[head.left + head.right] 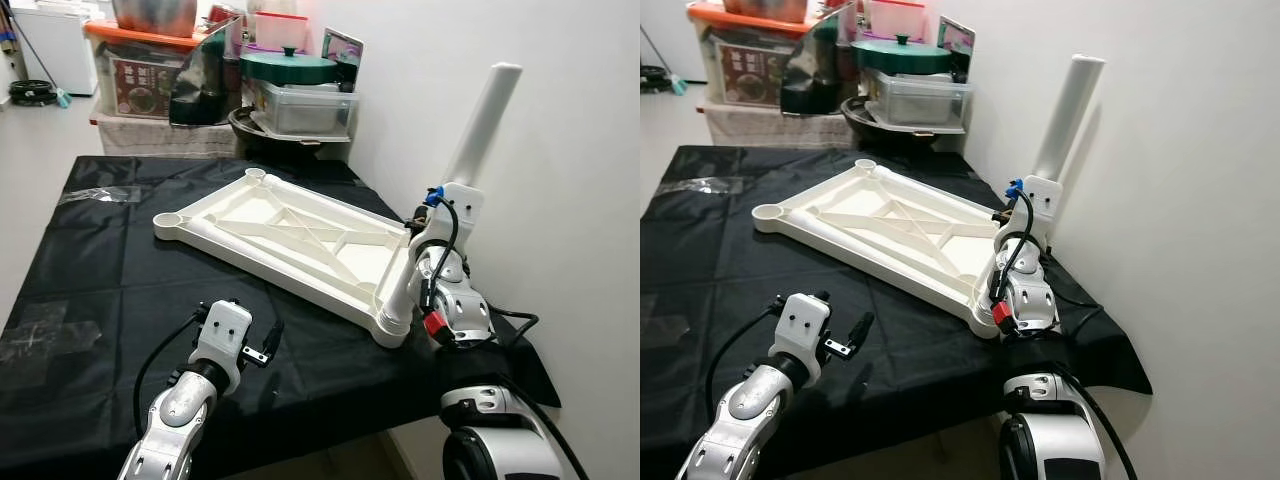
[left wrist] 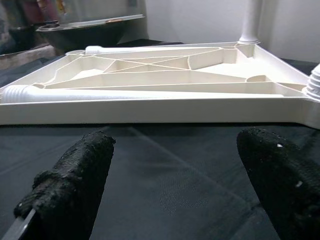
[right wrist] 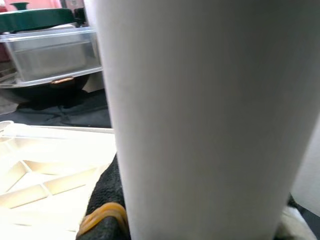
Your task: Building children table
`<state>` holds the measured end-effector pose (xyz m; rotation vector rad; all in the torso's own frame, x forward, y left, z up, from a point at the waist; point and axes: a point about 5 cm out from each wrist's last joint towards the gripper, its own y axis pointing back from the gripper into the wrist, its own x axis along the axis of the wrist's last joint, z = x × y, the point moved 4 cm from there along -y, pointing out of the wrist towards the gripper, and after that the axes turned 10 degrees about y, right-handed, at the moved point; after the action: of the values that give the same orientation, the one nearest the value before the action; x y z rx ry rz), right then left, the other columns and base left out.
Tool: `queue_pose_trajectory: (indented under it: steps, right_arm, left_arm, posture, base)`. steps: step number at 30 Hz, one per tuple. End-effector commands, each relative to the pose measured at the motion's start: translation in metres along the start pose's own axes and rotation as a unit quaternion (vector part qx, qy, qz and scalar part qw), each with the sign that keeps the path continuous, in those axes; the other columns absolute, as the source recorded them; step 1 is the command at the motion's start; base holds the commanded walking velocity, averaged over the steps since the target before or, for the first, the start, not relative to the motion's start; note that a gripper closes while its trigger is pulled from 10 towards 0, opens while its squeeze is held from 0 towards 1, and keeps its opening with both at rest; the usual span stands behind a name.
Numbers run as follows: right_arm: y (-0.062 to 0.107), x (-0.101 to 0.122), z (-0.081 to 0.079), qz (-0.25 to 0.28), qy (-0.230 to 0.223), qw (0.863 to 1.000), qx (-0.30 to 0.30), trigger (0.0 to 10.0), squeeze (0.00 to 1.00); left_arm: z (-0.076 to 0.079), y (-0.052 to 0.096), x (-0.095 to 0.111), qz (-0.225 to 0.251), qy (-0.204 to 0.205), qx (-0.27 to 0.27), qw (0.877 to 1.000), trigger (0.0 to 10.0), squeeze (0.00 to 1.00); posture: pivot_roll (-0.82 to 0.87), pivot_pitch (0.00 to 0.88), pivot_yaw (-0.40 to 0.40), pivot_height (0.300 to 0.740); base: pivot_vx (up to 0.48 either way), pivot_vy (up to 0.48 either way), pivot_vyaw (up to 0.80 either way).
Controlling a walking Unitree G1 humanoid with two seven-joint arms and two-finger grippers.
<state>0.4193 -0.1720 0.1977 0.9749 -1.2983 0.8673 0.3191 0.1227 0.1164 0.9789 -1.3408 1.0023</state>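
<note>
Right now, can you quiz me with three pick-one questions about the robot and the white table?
1. Where does the upside-down tabletop lie?
A. on the floor
B. on the black cloth
C. on a chair

2. What colour is the table leg?
A. white
B. red
C. blue

3. How is the left hand?
A. shut on a leg
B. open, holding nothing
C. holding a cup

Answers: 1 B, black cloth shows all around the tabletop. 2 A, the leg held by the right hand is white. 3 B, the left wrist view shows its fingers apart over bare cloth.

White plastic tabletop [image 1: 300, 238] upside down on black cloth, one white leg [image 1: 470, 160] standing tilted at its near right corner
</note>
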Motion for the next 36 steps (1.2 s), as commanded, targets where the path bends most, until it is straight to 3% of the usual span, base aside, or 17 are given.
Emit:
queue_pose_trajectory:
  steps: [1, 6, 7, 12, 21, 36]
  right_arm:
    - [0.006, -0.061, 0.005, -0.109, 0.019, 0.994, -0.009, 0.0, 0.0]
    - [0.01, -0.062, -0.003, -0.115, 0.022, 0.993, 0.012, 0.0, 0.0]
    - [0.011, -0.062, -0.005, -0.115, 0.023, 0.993, 0.022, 10.0, 0.0]
    - [0.013, -0.055, -0.009, -0.104, 0.021, 0.993, 0.042, 10.0, 0.0]
    - [0.013, -0.039, -0.001, -0.075, 0.015, 0.996, 0.043, 10.0, 0.0]
    - [0.019, -0.028, -0.002, -0.075, 0.023, 0.995, 0.067, 10.0, 0.0]
  left_arm:
    - [0.002, 0.0, -0.008, -0.018, -0.001, -0.001, 1.0, 10.0, 0.0]
    - [0.001, 0.001, -0.008, -0.018, -0.002, 0.0, 1.0, 10.0, 0.0]
    - [0.001, 0.001, -0.008, -0.018, -0.003, 0.0, 1.0, 10.0, 0.0]
    - [0.002, 0.0, -0.008, -0.019, -0.003, -0.003, 1.0, 10.0, 0.0]
    - [0.005, 0.0, -0.01, -0.021, 0.0, -0.007, 1.0, 10.0, 0.0]
    - [0.007, 0.0, -0.011, -0.022, 0.001, -0.009, 1.0, 10.0, 0.0]
  posture:
    - [0.07, 0.0, -0.135, 0.74]
    - [0.07, 0.0, -0.133, 0.74]
    - [0.07, 0.0, -0.131, 0.74]
    - [0.07, 0.0, -0.125, 0.74]
    - [0.06, 0.0, -0.118, 0.74]
    - [0.05, 0.0, -0.122, 0.74]
  base:
    - [0.0, 0.0, 0.0]
    - [0.0, 0.0, 0.0]
    - [0.0, 0.0, 0.0]
    - [0.0, 0.0, 0.0]
    - [0.0, 0.0, 0.0]
    - [0.0, 0.0, 0.0]
